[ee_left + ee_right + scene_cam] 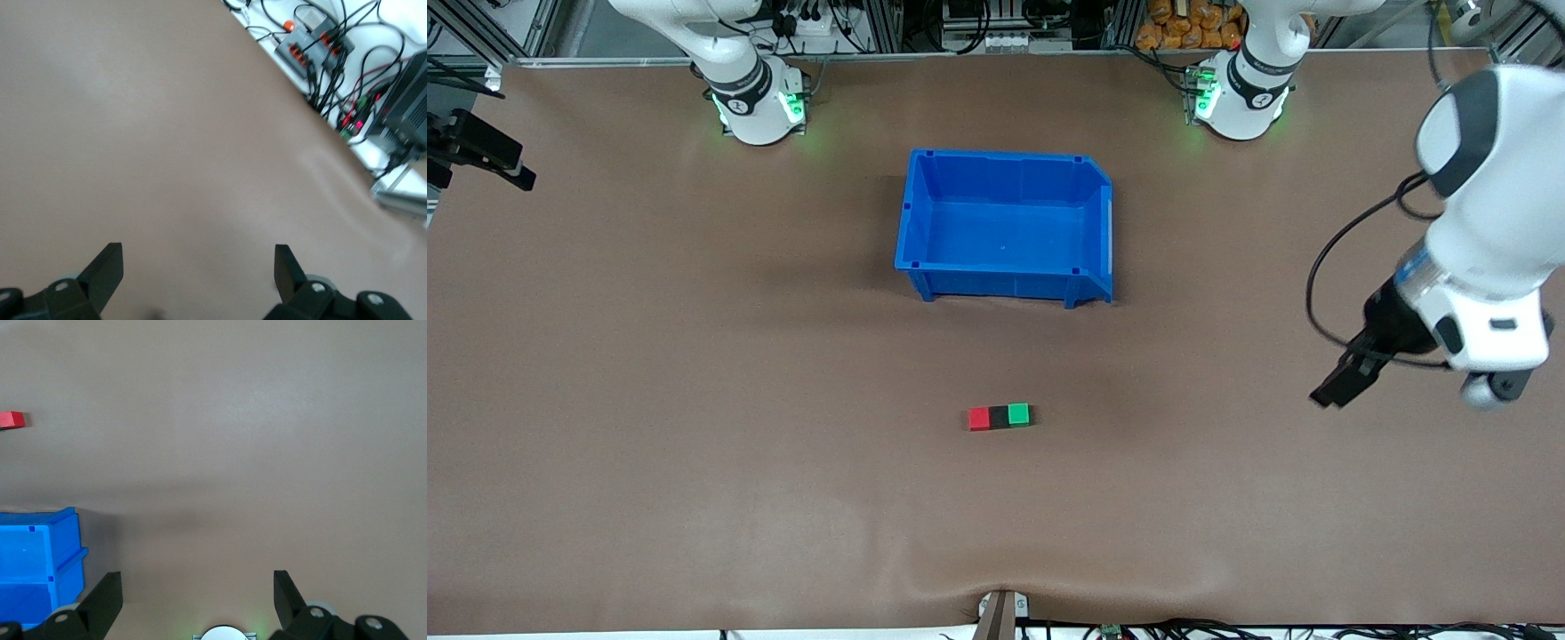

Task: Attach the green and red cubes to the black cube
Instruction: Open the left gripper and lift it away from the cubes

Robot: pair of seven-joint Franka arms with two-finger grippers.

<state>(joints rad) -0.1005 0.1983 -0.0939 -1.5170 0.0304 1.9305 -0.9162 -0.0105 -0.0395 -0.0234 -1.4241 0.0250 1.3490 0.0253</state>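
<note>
The red cube [979, 418], the black cube [998, 417] and the green cube [1018, 414] lie in one row on the brown table, touching, with the black one in the middle. My left gripper [1329, 397] is up over bare table toward the left arm's end, well away from the row. It is open and empty in the left wrist view [198, 257]. My right gripper [198, 583] is open and empty, high over the table by its own base [223, 633]. It shows only partly in the front view. The right wrist view catches only the red cube [12, 420].
An empty blue bin [1005, 276] stands farther from the front camera than the cube row; it also shows in the right wrist view [40, 567]. Cables and electronics [320, 43] lie past the table edge near the left gripper. My black right gripper sits at the right arm's end.
</note>
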